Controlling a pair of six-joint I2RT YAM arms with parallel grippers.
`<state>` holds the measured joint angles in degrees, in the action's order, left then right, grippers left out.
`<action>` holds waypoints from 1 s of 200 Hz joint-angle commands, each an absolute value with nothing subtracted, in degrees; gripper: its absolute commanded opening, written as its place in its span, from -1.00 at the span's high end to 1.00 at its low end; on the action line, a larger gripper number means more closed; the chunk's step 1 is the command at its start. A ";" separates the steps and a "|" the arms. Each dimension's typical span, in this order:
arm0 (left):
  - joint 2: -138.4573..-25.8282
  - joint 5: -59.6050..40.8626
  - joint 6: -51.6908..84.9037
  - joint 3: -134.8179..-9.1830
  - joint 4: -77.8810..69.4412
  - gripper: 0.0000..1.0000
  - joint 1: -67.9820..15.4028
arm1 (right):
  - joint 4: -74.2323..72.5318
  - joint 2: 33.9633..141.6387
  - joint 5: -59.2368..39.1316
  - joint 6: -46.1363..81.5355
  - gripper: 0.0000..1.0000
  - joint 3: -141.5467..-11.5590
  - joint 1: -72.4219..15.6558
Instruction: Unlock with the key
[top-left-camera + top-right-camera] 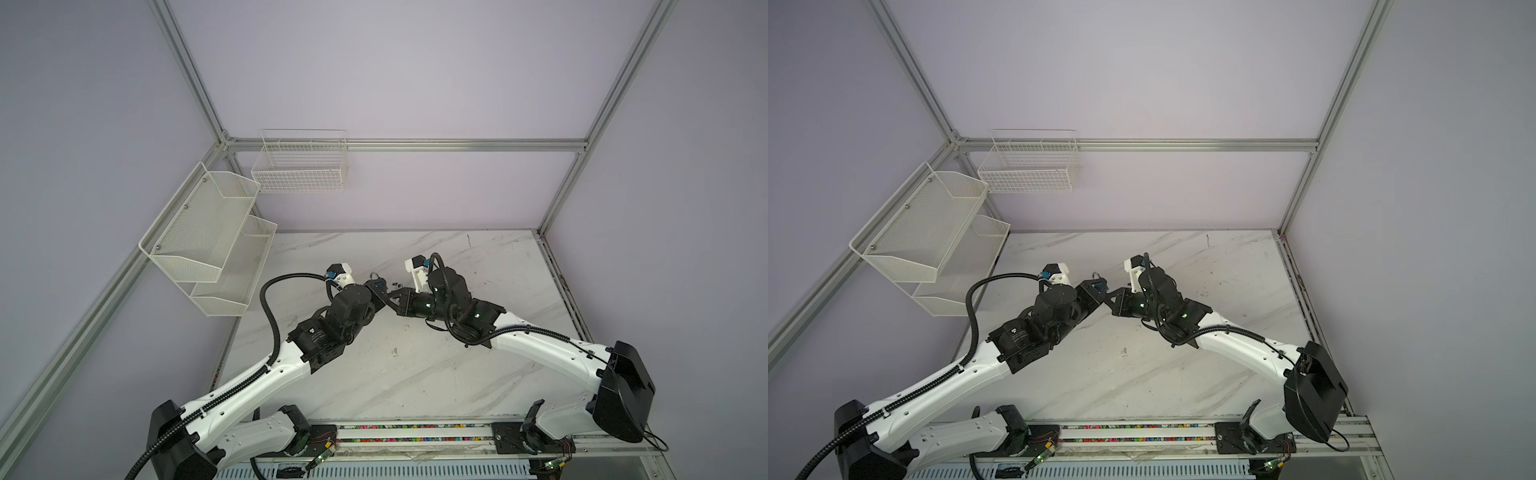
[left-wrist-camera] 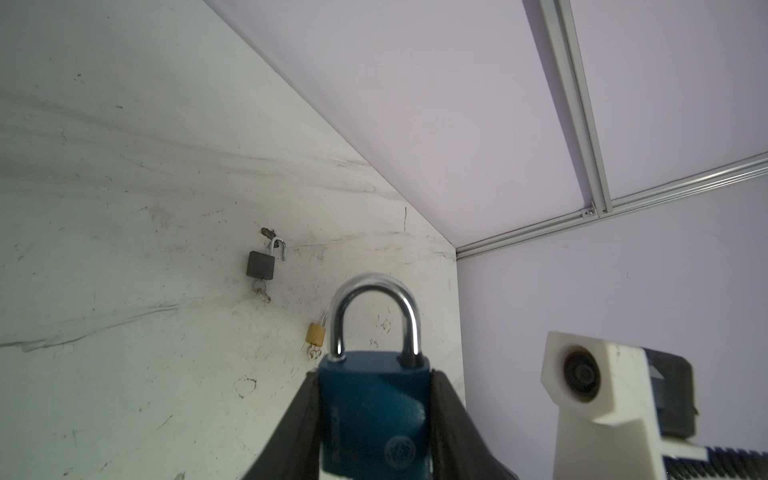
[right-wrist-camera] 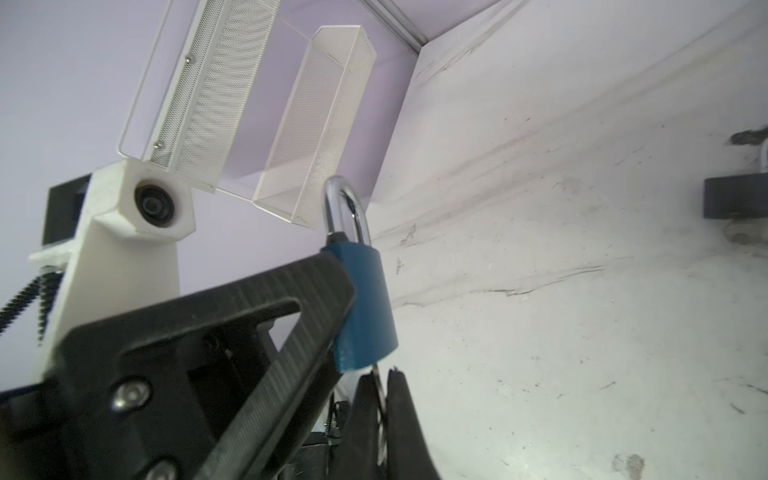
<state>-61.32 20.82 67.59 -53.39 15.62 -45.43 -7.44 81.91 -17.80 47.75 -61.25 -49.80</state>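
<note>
Grips blue padlock [image 2: 374, 415] in left gripper [image 2: 374, 376], shackle [image 1: 374, 275] toward twelve o'clock in a top view, right gripper [image 3: 381, 376] pinched on key [image 3: 378, 388] at its base, five o'clock.

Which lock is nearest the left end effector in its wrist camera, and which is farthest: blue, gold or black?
1. The blue lock: gripped in the left end effector itself.
2. The gold lock: lying on the table, just beyond the blue one.
3. The black lock: farther out on the table, its shackle open.
</note>
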 commanded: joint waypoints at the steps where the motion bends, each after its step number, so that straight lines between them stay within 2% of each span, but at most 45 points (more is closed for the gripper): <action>1: -57.71 5.64 65.16 -48.32 12.43 1.00 -49.73 | -29.45 79.01 -20.22 57.45 1.00 -60.93 -48.74; 22: -55.75 3.17 65.83 -44.14 10.43 1.00 -45.82 | -33.40 78.97 -21.79 63.51 1.00 -58.23 -48.56; 86: -55.68 -1.55 61.96 -44.61 9.39 1.00 -36.70 | -34.47 77.53 -22.01 65.89 1.00 -55.81 -48.59; 130: -55.76 4.31 57.20 -51.06 14.42 1.00 -35.56 | -15.36 76.92 -15.38 51.63 1.00 -60.88 -48.58; 162: -56.32 11.18 50.07 -56.35 16.81 1.00 -35.42 | -4.87 75.21 -8.69 44.62 0.33 -60.90 -48.59; 175: -56.27 12.83 47.22 -56.85 16.90 1.00 -35.31 | -0.10 74.83 -8.28 42.09 0.18 -62.26 -48.60; 200: -54.39 13.99 37.75 -54.26 15.00 1.00 -35.33 | 9.21 73.98 -6.97 38.02 0.02 -66.62 -48.56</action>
<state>-56.75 10.72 49.93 -50.28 17.34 -35.62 -1.48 75.85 -11.16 44.56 -62.30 -48.51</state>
